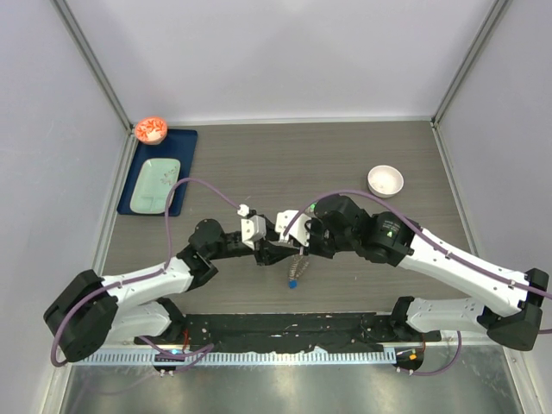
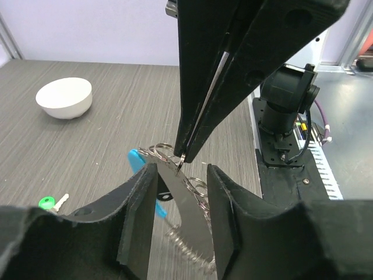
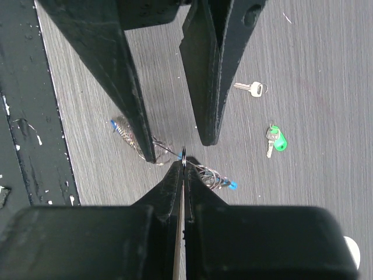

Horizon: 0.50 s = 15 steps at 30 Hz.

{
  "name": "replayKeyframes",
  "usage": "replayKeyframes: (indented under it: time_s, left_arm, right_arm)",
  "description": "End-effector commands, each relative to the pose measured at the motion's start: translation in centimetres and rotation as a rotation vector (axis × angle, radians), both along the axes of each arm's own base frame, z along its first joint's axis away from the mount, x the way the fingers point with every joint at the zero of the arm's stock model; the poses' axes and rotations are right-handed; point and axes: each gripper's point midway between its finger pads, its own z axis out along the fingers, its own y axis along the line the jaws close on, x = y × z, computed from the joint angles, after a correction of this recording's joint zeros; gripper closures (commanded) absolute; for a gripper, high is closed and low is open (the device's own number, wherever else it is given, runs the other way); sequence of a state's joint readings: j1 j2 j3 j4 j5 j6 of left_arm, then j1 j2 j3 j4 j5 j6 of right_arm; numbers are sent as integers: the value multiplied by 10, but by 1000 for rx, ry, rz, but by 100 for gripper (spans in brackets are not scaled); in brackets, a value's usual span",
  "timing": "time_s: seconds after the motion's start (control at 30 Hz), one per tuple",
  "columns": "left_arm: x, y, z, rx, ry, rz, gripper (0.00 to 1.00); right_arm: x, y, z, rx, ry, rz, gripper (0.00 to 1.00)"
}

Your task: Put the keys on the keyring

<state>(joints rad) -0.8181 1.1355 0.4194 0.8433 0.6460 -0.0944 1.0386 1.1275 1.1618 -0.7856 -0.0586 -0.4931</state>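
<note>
Silvery chain is sagging from the keyring (image 3: 204, 172), which is being held over the middle of the counter (image 1: 345, 155), where the two arms are meeting. The right gripper (image 3: 183, 165) is pinching one thin wire ring of it, jaws pressed tight together. The left gripper (image 2: 180, 172) is partly open and closing, its fingers (image 2: 143, 204) straddling that same ring; whether either is touching the wire I cannot tell. Seen from above, the keyring's long axis is running toward the near edge, blue end nearest. The silver key (image 3: 252, 88) and the green-headed key (image 3: 277, 141) are lying loose near each other, roughly crosswise, apart from the keyring.
</note>
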Motion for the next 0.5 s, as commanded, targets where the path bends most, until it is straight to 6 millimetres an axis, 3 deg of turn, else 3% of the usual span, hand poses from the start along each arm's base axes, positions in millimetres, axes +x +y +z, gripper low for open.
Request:
replayKeyframes:
  time_s: [0.0,0.37,0.47]
  left_arm:
    - [-1,-7,30,-74,-78,-40,59]
    - [1,-13,24,-38,-65,-52,77]
    - [3,-14,19,-10,-50,-56,78]
  right_arm:
    - [1,11,23,95,-49,32,99]
    - [-4,13,28,123,-47,54,99]
    - [-3,13,28,128,-51,53,99]
